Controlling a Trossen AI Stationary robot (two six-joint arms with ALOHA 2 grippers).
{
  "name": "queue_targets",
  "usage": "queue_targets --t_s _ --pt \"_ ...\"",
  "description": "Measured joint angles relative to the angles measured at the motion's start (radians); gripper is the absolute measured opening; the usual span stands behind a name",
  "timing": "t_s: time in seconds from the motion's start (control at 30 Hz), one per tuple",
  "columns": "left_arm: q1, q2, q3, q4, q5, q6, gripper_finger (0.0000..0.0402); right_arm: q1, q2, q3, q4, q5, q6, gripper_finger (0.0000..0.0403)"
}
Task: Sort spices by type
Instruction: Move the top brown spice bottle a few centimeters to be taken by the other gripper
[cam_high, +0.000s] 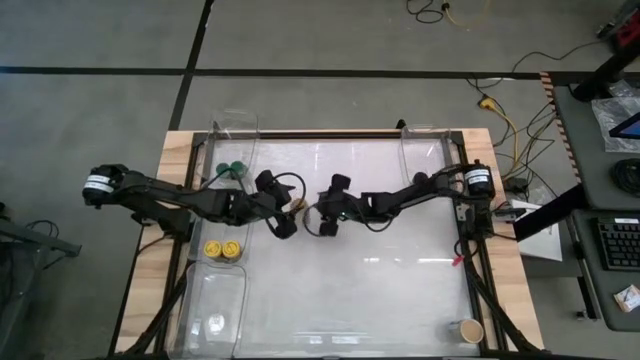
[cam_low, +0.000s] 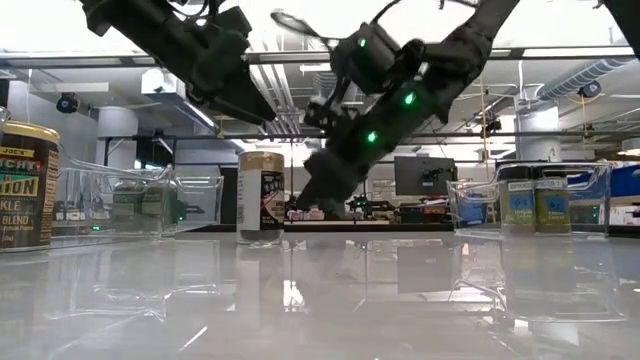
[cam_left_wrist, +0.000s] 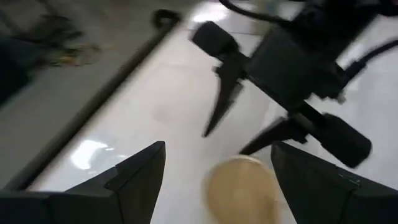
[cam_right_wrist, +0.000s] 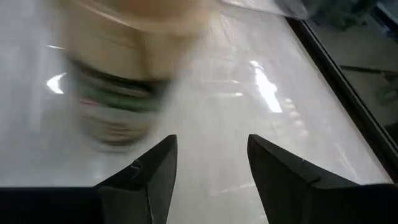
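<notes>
Left gripper (cam_left_wrist: 217, 149) released, fingers wide apart, nothing between them. Poised above the table (cam_high: 400, 290) near its centre, tilted down toward the tan-lid jar (cam_low: 261, 197), whose round lid shows just below and beyond the fingertips in the left wrist view.

Right gripper (cam_right_wrist: 211, 142) also released, fingers parted with bare table in the gap, nothing grasped. Set low, tips close to the tabletop, just beside the tan-lid jar on the side opposite the left gripper. No contact with the jar to be made out in the low view; in the right wrist view the jar close ahead and off to one side of the fingers, blurred.

Tan-lid jar upright on the table, between the 2 grippers, free of both.

Farther out, on the left side of the table: 2 green-lid jars (cam_high: 232, 168) inside the far clear bin (cam_high: 237, 125); 2 yellow-lid jars (cam_high: 222, 248) side by side nearer the front, next to the near bin (cam_high: 238, 300). Something pale and round in the near bin, not identifiable.

On the right side: 1 more clear bin (cam_high: 420, 140) at the far edge, and a second tan jar (cam_high: 467, 330) alone at the near corner, well apart from both grippers.
</notes>
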Motion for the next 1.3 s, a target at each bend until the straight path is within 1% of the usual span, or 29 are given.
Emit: queue_targets --t_s 0.07,0.1,0.2,0.3,0.43,0.63,0.7,0.83,0.97,1.17,1.23,1.3 --pt "0.001 -0.001 0.0 -0.007 -0.072 0.002 0.0276 -0.02 0.02 0.0 0.016 0.003 -0.003 0.0182" --pt "0.001 -0.003 0.0 -0.018 -0.092 0.004 0.0276 -0.027 0.031 0.0 0.028 0.002 0.002 0.0181" --pt "0.001 -0.005 0.006 -0.068 -0.088 0.005 0.0276 -0.043 0.075 0.0 0.099 -0.012 0.05 0.0176" --pt "0.0 -0.005 0.007 -0.111 -0.087 0.0 0.0276 -0.048 0.124 0.01 0.188 -0.088 0.072 0.0173" --pt "-0.01 -0.014 0.007 -0.116 -0.087 -0.01 0.0276 -0.037 0.177 0.047 0.201 -0.138 0.074 0.0174" --pt "-0.026 -0.054 0.007 -0.144 0.016 -0.05 0.0276 -0.009 0.213 0.09 0.199 -0.221 0.09 0.0171" --pt "-0.03 -0.07 0.007 -0.166 0.037 -0.07 0.0276 -0.001 0.219 0.1 0.201 -0.249 0.11 0.0168" --pt "-0.054 -0.091 0.007 -0.193 0.048 -0.078 0.0276 0.015 0.221 0.105 0.201 -0.294 0.132 0.0162" --pt "-0.059 -0.089 0.007 -0.217 0.104 -0.09 0.0276 0.028 0.221 0.109 0.201 -0.341 0.161 0.0159" --pt "-0.06 -0.074 0.007 -0.228 0.175 -0.045 0.0276 0.048 0.221 0.109 0.202 -0.362 0.164 0.0159" --pt "-0.06 -0.074 0.007 -0.224 0.181 -0.043 0.0276 0.053 0.221 0.109 0.201 -0.363 0.167 0.0161" --pt "-0.06 -0.074 0.007 -0.225 0.208 -0.059 0.0276 0.057 0.221 0.109 0.201 -0.363 0.167 0.0164"
